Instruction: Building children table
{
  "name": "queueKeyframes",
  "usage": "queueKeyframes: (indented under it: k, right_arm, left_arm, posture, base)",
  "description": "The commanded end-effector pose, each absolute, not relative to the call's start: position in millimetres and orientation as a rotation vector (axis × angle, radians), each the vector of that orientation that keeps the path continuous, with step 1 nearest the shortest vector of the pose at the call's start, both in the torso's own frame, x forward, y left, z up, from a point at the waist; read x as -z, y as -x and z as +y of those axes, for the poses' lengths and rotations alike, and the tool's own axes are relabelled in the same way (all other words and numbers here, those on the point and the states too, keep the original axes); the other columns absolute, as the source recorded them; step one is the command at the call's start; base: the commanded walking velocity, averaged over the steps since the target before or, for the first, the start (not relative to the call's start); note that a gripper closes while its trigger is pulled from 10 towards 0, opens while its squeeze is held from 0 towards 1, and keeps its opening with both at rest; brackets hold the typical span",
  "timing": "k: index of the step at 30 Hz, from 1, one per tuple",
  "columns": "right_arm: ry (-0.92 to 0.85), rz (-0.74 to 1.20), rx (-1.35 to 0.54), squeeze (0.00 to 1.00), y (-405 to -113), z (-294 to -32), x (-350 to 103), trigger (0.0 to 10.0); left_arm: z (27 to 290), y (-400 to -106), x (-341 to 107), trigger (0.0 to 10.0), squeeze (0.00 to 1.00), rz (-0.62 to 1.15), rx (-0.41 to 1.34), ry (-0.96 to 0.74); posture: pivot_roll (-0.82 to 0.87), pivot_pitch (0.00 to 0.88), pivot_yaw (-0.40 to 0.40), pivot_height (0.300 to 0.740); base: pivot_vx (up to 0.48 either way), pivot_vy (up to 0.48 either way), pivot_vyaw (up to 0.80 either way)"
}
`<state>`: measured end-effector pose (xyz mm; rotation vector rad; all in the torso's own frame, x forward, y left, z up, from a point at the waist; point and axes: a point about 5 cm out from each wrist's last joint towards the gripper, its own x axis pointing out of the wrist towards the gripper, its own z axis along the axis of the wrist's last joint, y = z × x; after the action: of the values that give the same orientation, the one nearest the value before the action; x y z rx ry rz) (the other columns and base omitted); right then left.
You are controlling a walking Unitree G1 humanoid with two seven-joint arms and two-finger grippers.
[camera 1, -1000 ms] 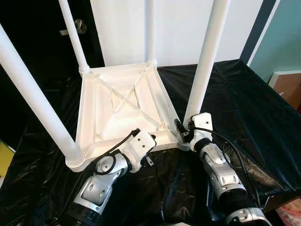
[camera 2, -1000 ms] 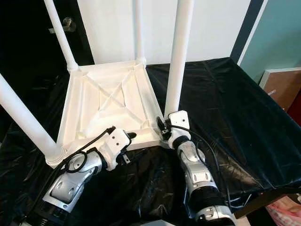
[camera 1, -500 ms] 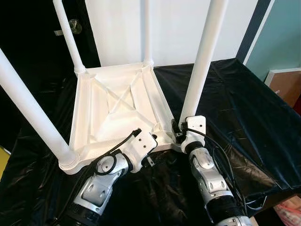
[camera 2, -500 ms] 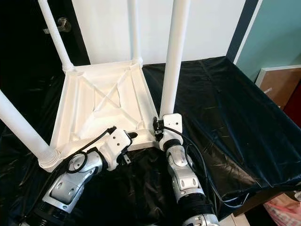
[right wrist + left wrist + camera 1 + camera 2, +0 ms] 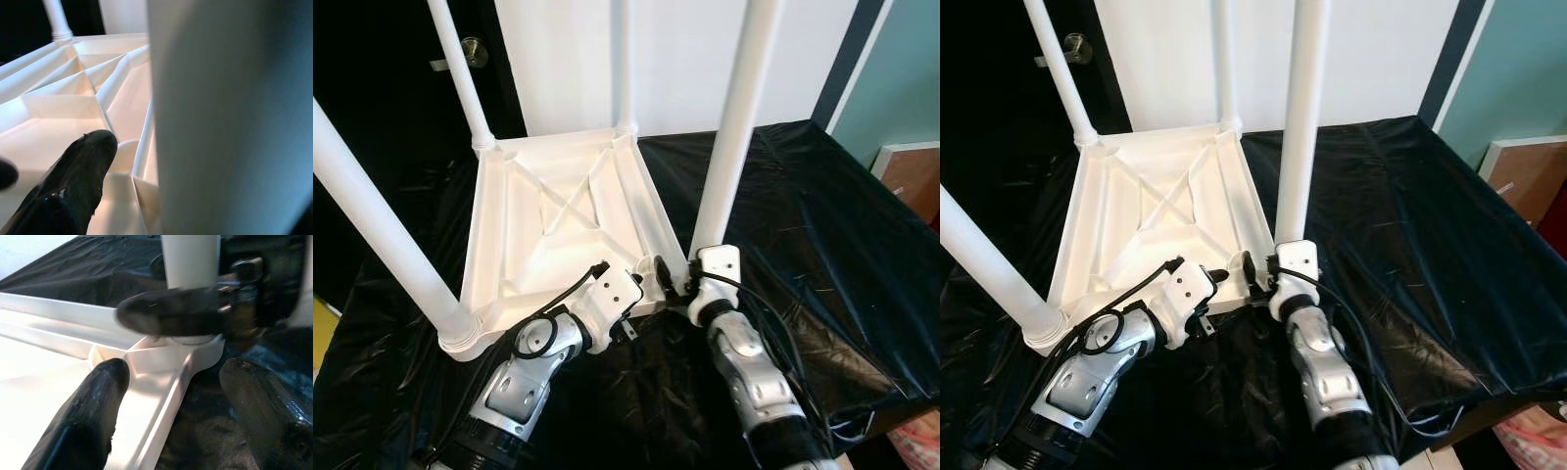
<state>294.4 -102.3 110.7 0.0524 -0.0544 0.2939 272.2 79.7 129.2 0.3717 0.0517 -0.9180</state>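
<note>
Surface: black plastic sheet (image 5: 822, 225) spreads over the work surface, white wall behind, dark door with a knob at 11 o'clock.

Left eye view, table: white children table (image 5: 558, 230) lies upside down on the sheet, ribbed underside up, four white legs rising from its corners.

Left eye view, near-right leg: leg (image 5: 734, 127) stands upright in the corner socket at about 5 o'clock of the tabletop.

Left eye view, left gripper: left gripper (image 5: 641, 284) reaches in from 7 o'clock and sits at the tabletop's near rim, just beside that corner.

Left eye view, right gripper: right gripper (image 5: 674, 277) comes in from 5 o'clock, right at the base of the leg.

Right eye view: same layout; teal wall and a brown panel at 3 o'clock.

Left wrist view: the left's two black fingers (image 5: 93, 416) are spread wide, one over the white rim, the other over the black sheet, holding nothing; ahead of them the right gripper's black finger lies across the leg's foot at the socket.

Right wrist view: white leg (image 5: 225, 117) looms very close, one black finger (image 5: 73, 181) alongside it over the ribbed underside; cannot tell whether the fingers actually clamp the leg.
</note>
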Motion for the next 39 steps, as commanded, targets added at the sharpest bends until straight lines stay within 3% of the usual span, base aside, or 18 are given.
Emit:
queueKeyframes:
  k: [1,8,9,10,15,23,24,25,26,37,38,39]
  right_arm:
    - [-0.065,-0.073,-0.349,1.0,-292,-115,-113,10.0]
    - [-0.036,-0.073,-0.481,1.0,-292,-135,-113,10.0]
    - [-0.021,-0.074,-0.524,0.74,-293,-139,-114,10.0]
    - [0.007,-0.071,-0.572,0.0,-294,-142,-115,10.0]
    - [0.091,-0.042,-0.697,0.0,-306,-147,-119,10.0]
    - [0.152,-0.036,-0.724,0.0,-327,-138,-124,10.0]
    - [0.156,-0.03,-0.732,0.0,-329,-135,-122,9.4]
    - [0.156,-0.03,-0.732,0.0,-329,-135,-122,9.4]
    - [0.163,-0.022,-0.745,0.0,-328,-133,-118,0.0]
    - [0.162,0.036,-0.745,0.0,-323,-140,-99,0.0]
    - [0.143,0.032,-0.728,0.0,-323,-140,-99,5.3]
    - [0.143,0.032,-0.728,0.0,-323,-140,-99,5.3]
  left_arm:
    - [82,-275,-129,10.0,0.0,0.053,0.902,-0.377]
    - [81,-276,-128,10.0,0.0,0.053,0.904,-0.382]
    - [81,-276,-129,10.0,0.0,0.053,0.905,-0.384]
    - [81,-276,-129,10.0,0.0,0.054,0.906,-0.384]
    - [80,-277,-129,10.0,0.0,0.037,0.907,-0.408]
    - [79,-279,-130,10.0,0.0,0.019,0.883,-0.437]
    - [79,-279,-130,10.0,0.0,0.021,0.88,-0.437]
    - [79,-279,-130,10.0,0.0,0.021,0.88,-0.437]
    - [78,-279,-129,10.0,0.0,0.022,0.876,-0.437]
    - [83,-272,-120,10.0,0.0,0.047,0.843,-0.46]
    - [83,-273,-119,10.0,0.0,0.048,0.835,-0.467]
    - [83,-273,-119,10.0,0.0,0.048,0.835,-0.467]
  posture:
    - [0.0,0.0,0.004,0.74]
    - [0.0,0.0,0.013,0.74]
    - [0.0,0.0,0.014,0.74]
    - [-0.01,0.0,0.02,0.74]
    - [-0.01,0.0,0.026,0.74]
    - [0.0,0.0,0.011,0.74]
    - [0.01,0.0,0.005,0.74]
    - [0.01,0.0,0.005,0.74]
    - [0.02,0.0,-0.003,0.74]
    - [0.03,0.0,-0.015,0.74]
    - [0.03,0.0,-0.014,0.74]
    - [0.03,0.0,-0.014,0.74]
  base:
    - [0.0,0.0,0.0]
    - [0.0,0.0,0.0]
    - [0.0,0.0,0.0]
    - [0.0,0.0,0.0]
    - [0.0,0.0,0.0]
    - [0.0,0.0,0.0]
    - [0.0,0.0,0.0]
    - [0.0,0.0,0.0]
    - [0.0,0.0,0.0]
    - [0.0,0.0,0.0]
    - [0.0,0.0,0.0]
    - [0.0,0.0,0.0]
